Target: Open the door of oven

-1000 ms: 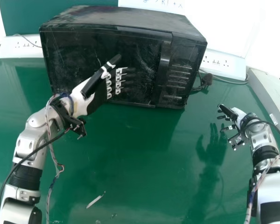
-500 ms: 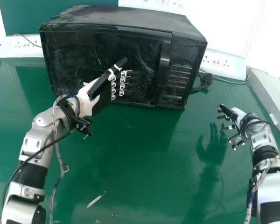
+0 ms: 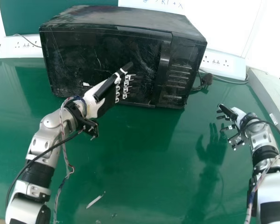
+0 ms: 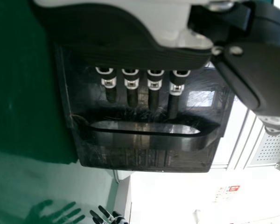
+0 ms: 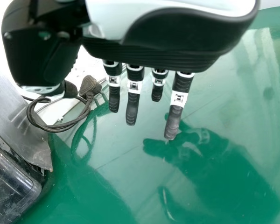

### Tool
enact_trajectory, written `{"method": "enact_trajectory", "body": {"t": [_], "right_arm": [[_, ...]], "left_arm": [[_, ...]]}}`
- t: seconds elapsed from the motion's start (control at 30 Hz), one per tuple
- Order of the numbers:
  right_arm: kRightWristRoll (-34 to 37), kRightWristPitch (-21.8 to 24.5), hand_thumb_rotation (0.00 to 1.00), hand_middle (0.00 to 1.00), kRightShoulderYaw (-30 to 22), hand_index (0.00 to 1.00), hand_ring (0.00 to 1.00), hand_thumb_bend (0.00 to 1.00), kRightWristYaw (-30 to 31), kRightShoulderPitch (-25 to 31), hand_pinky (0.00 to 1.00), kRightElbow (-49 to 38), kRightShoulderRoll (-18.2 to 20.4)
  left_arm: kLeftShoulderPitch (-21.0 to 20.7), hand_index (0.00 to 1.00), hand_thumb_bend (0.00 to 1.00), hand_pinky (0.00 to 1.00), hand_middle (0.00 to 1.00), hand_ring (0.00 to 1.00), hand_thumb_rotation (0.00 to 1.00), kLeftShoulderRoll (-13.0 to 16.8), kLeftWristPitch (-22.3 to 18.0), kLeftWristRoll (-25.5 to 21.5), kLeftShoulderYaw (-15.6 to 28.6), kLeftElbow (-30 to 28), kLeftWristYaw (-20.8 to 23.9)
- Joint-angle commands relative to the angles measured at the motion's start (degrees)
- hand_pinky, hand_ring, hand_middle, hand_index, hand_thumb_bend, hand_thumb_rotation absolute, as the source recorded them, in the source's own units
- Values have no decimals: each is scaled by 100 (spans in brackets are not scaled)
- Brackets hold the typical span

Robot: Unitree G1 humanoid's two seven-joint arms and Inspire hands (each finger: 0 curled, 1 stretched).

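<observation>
Microwave oven (image 3: 109, 18) stood at the back of the desk (image 3: 135, 163), front toward the robot. Its door (image 3: 79, 51) was closed; the handle (image 3: 164, 65) ran upright down the door's right-hand edge, beside the control side.

Left robot hand (image 3: 107, 87) before the door, low, clearly the nearer of the two. Released: fingers straight, nothing grasped, pointed across the door toward the handle. Handle lay just beyond the fingertips, to the robot's right, its long axis crossing the line of the fingers. In the left wrist view, an opening showed behind the bar.

Right robot hand (image 3: 238, 114) above the desk, well apart from the oven on its right; fingers extended, empty.

My reading: approach stage. The coming move called for a little more travel rightward, fingers hooked behind the bar, then a pull. Risk: fingertips butting the bar and shoving the oven instead.
</observation>
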Motion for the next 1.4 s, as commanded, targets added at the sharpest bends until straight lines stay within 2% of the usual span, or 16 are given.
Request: {"method": "enact_trajectory", "body": {"t": [0.0,0.07,0.17,0.3,0.37,0.5,0.67,0.97,1.1,1.2,1.37], "right_arm": [[25,150,55,81,34,90,75,53,206,287,60,201,221],[9,144,55,81,47,90,75,52,189,289,62,201,223],[44,142,55,82,14,91,76,51,210,290,61,202,219],[71,177,56,82,-17,92,77,54,258,289,63,208,214],[59,145,57,83,-5,92,78,54,277,295,62,203,212],[-2,148,59,80,54,91,74,53,216,282,59,198,220],[61,186,59,82,-3,91,77,53,201,286,63,200,234],[20,211,56,81,35,90,75,55,217,287,62,202,236],[19,205,58,82,42,91,75,53,248,296,61,203,232],[44,273,54,79,11,88,74,53,143,293,61,207,253],[78,280,57,81,-16,90,76,55,292,293,69,208,237]], "left_arm": [[-158,89,100,97,99,100,92,-97,-108,45,-24,176,24],[-213,89,100,97,99,100,91,-123,-152,46,-12,295,17],[-259,89,100,97,99,100,91,-153,-219,78,-26,404,29],[-312,89,100,96,98,100,91,-187,-268,122,-39,545,15],[-339,89,100,97,99,100,90,-202,-309,144,-36,629,-11],[-408,90,100,97,99,100,91,-232,-385,195,-31,816,13],[-493,90,100,97,98,100,91,-282,-467,241,-23,1008,69],[-670,90,100,95,98,100,91,-352,-694,341,-15,1425,85],[-691,91,100,94,99,100,92,-397,-762,377,-11,1460,129],[-734,91,100,92,98,100,92,-461,-756,359,4,1465,178],[-859,92,100,92,98,100,92,-533,-691,409,-52,1467,241]]}}
